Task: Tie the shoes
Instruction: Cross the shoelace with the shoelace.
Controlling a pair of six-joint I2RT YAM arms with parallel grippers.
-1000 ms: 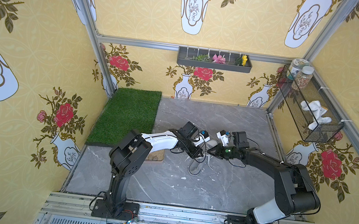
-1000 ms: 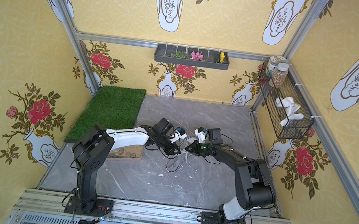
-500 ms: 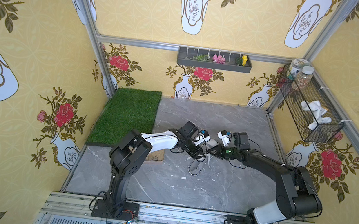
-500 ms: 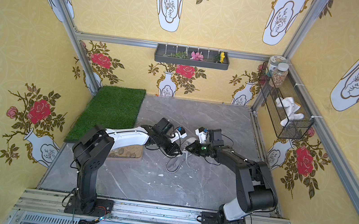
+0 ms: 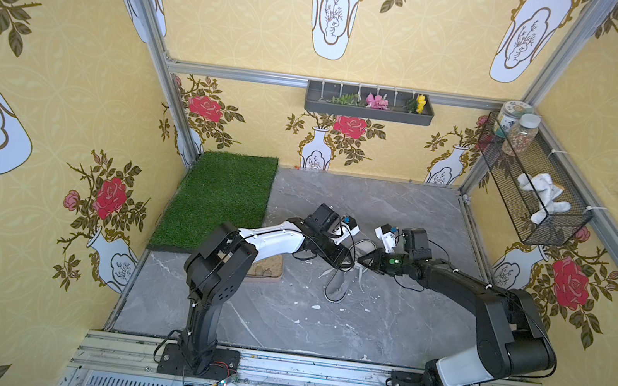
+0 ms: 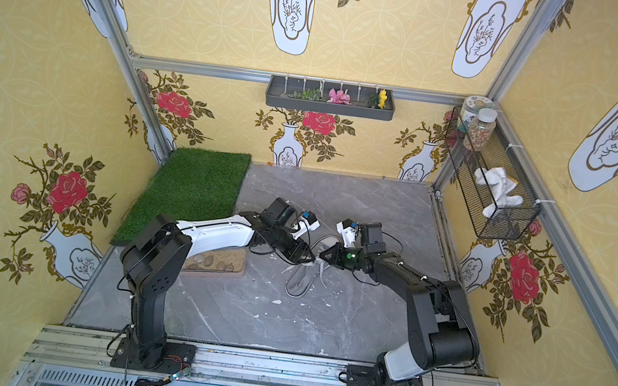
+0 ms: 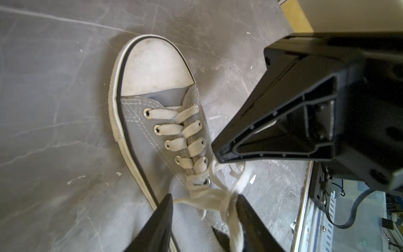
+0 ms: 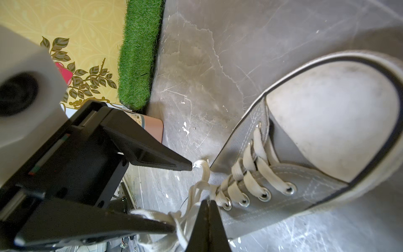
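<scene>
The grey canvas shoe lies on the marble floor with its white toe cap pointing towards the back wall. Its pale laces are bunched in a loose tangle at the top eyelets. My left gripper is open. It straddles that tangle, and one strand lies along a finger. My right gripper is shut on a lace strand right beside the top eyelet. The two grippers' tips almost meet over the shoe.
A tan tray of pebbles sits under the left arm, beside a green grass mat. A wire basket hangs on the right wall and a flower shelf on the back wall. White flecks dot the floor.
My left gripper's jaws have parted from shut to open around the laces. Both arms have stayed almost where they were over the shoe.
</scene>
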